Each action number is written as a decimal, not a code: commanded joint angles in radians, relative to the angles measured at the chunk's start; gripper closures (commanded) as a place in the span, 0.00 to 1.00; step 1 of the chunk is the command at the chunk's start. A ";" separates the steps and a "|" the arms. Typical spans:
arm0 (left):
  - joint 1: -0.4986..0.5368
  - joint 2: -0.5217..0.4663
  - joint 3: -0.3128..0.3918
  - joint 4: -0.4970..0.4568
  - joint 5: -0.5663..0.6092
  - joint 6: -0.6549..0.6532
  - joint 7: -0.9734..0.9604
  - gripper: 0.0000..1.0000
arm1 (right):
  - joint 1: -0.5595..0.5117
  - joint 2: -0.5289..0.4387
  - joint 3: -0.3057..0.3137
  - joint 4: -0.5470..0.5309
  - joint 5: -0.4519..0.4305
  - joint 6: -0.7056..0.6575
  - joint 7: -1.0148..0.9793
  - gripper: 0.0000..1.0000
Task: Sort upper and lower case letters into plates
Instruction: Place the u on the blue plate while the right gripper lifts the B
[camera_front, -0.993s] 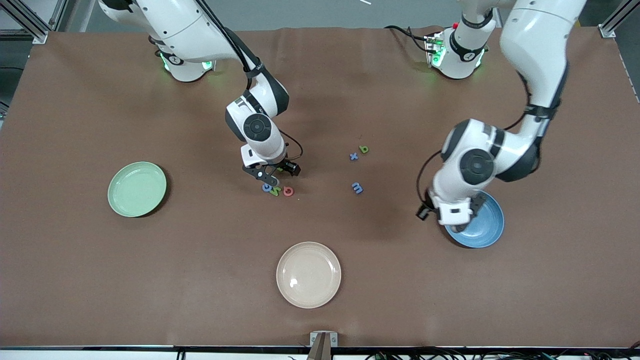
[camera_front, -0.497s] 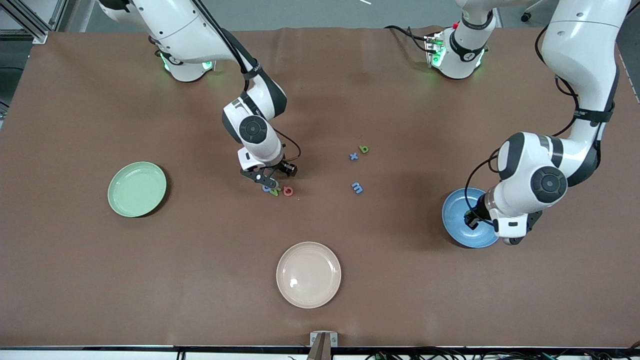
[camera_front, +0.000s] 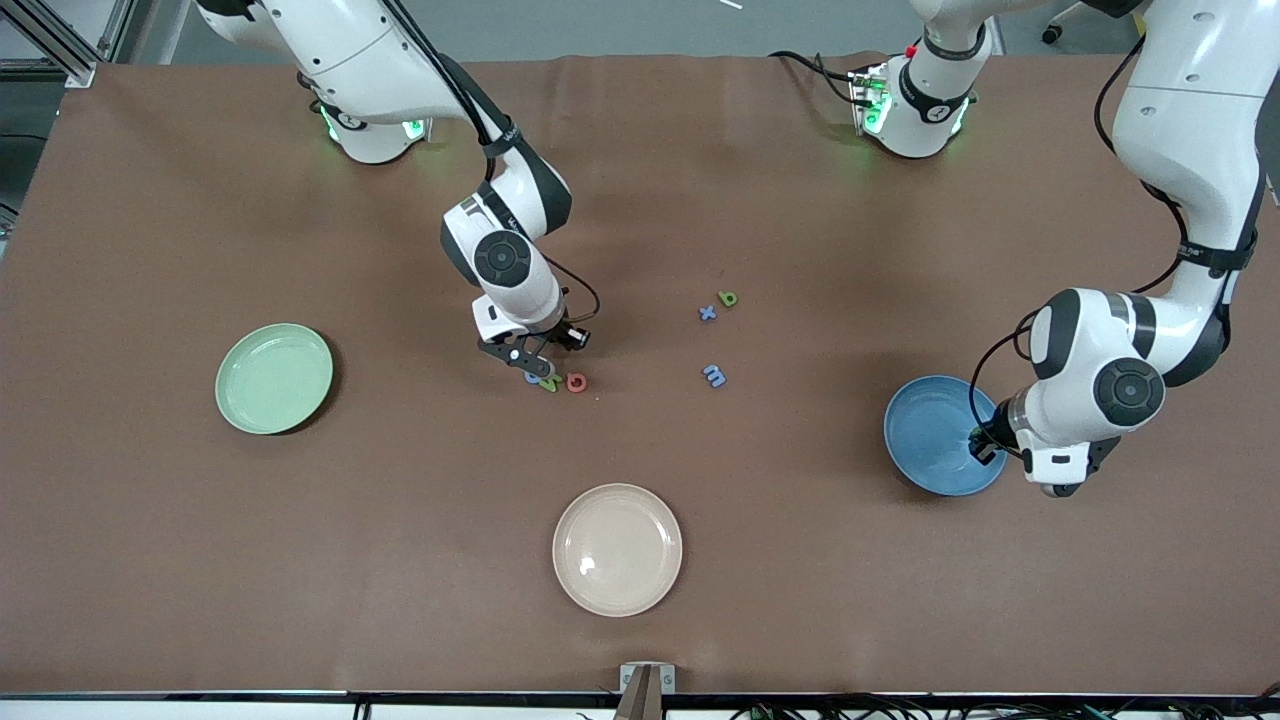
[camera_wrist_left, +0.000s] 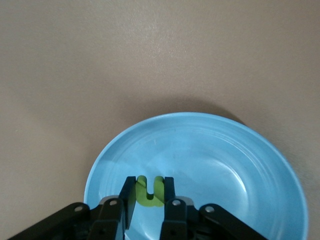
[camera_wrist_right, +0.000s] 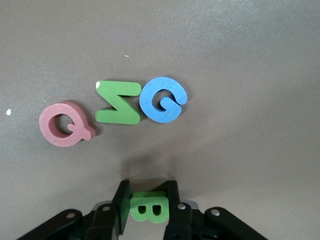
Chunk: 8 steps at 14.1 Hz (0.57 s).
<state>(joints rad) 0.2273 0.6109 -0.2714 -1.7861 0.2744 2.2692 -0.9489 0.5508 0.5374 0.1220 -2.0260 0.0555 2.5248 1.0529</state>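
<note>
Front view, then each wrist: both arms grip one letter.
Front view: the right gripper (camera_front: 530, 362) is low over the mid-worktop (camera_front: 800, 580) cluster, with the round mint-green plate (camera_front: 274, 378) at its nine o'clock; the left gripper (camera_front: 985, 442) hangs over the round blue plate (camera_front: 925, 440), at its three-o'clock rim. Left wrist view: fingers (camera_wrist_left: 169, 192) pinch a small flat green lowercase letter (camera_wrist_left: 149, 191); I would centre it before release. Right wrist view: fingers (camera_wrist_right: 172, 200) clamp the flat green capital B (camera_wrist_right: 148, 209); lift it straight up, clear of the blue G (camera_wrist_right: 162, 100).

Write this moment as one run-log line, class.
right gripper: shut on green B, beside blue G | left gripper: shut on green n, over blue plate
</note>
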 joint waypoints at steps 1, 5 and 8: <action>-0.005 -0.008 -0.009 0.004 0.022 0.004 -0.002 0.03 | -0.020 0.009 0.016 -0.023 0.007 0.014 -0.018 0.87; -0.022 -0.062 -0.063 0.008 0.008 -0.046 -0.024 0.00 | -0.032 -0.080 0.018 -0.025 0.007 -0.084 -0.036 0.90; -0.020 -0.077 -0.179 0.034 0.008 -0.120 -0.059 0.00 | -0.138 -0.219 0.018 -0.040 0.007 -0.240 -0.245 0.91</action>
<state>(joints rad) 0.2128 0.5599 -0.3911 -1.7572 0.2750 2.2003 -0.9712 0.5075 0.4515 0.1214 -2.0208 0.0550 2.3804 0.9421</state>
